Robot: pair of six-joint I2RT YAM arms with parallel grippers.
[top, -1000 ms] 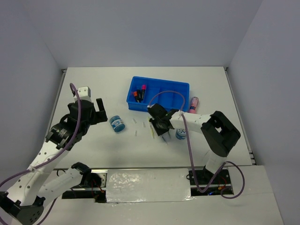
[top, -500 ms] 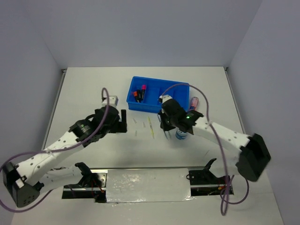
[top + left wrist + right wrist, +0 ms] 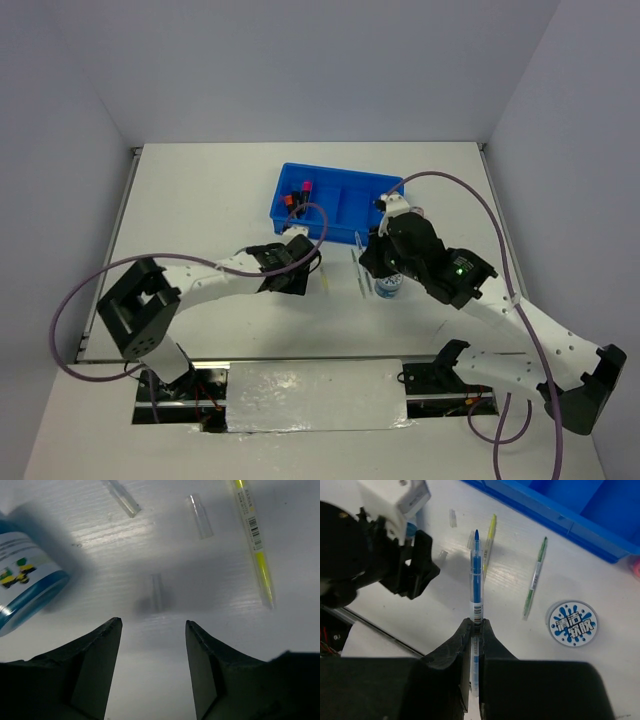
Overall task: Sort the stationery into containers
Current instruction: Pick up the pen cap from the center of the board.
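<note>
My right gripper (image 3: 476,622) is shut on a thin blue pen (image 3: 476,577) and holds it above the table; it also shows in the top view (image 3: 370,258). My left gripper (image 3: 153,622) is open and empty, low over a small clear pen cap (image 3: 156,592), and shows in the top view (image 3: 300,277). A yellow pen (image 3: 256,542) lies to its right and a blue-white tub (image 3: 22,582) to its left. The blue tray (image 3: 385,188) holds highlighters (image 3: 297,196) in its left compartment. A second tub (image 3: 572,622) and a green pen (image 3: 535,577) lie near the tray.
Two more clear caps (image 3: 199,515) lie on the table ahead of the left gripper. The pink tube (image 3: 636,567) just shows at the right wrist view's edge, next to the tray. The left arm (image 3: 215,268) stretches across the table's near middle.
The left arm has swung right, from beside the left tub to over the clear caps. The right gripper has lifted off the table with the blue pen and moved right.
</note>
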